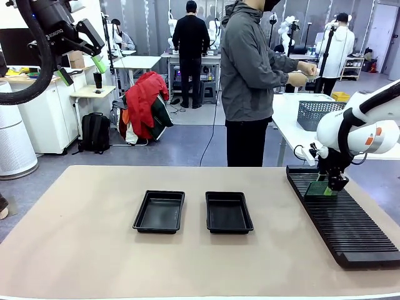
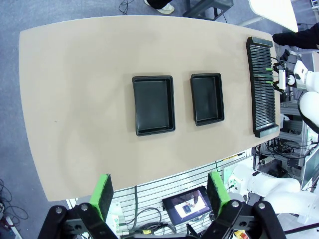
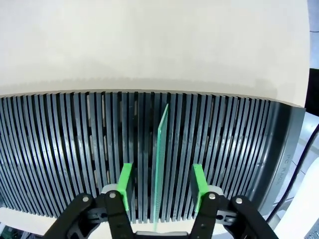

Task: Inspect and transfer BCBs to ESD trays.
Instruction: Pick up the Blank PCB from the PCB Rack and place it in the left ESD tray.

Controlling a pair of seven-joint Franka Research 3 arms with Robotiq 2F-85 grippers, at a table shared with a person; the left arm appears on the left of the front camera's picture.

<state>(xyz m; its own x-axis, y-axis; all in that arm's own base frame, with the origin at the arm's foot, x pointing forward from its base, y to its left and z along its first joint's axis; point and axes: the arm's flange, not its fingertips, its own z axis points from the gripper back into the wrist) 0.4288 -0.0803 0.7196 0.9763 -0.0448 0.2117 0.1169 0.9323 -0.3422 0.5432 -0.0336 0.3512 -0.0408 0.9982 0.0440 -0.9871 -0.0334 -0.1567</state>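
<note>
Trays first: I count two ESD trays on the surface (image 1: 81, 250), side by side. Both lie well to the left of the rack (image 1: 350, 225) in the front view. One is the tray nearer the rack (image 1: 229, 212) and the other is the tray farther from the rack (image 1: 159, 212). Both show bare black floors.

There is one rack, long, black and ribbed. I can make out one BCB (image 3: 160, 164), standing on edge in a slot near the rack's far end.

Of my two pincers, my right pincer (image 3: 162, 169) hangs over that slot with its jaws spread. One green pad is on each side of the BCB, and there is a gap on both sides, so neither pad touches it. My left pincer (image 1: 82, 70) is raised high, far to the left of the rack. Its jaws are also spread and hold nothing. From its wrist I look down on both trays and the whole rack.

One person (image 1: 250, 81) stands beyond the rack's far end with their hands (image 1: 303, 72) held together. Whatever is in them is too small to tell.

The BCB's lower edge is hidden behind my right pincer's body. In the front view the board is only a small green patch, partly covered by the fingers. The rack's left end is cut off in the right wrist view, and its right side runs out of the front picture.
</note>
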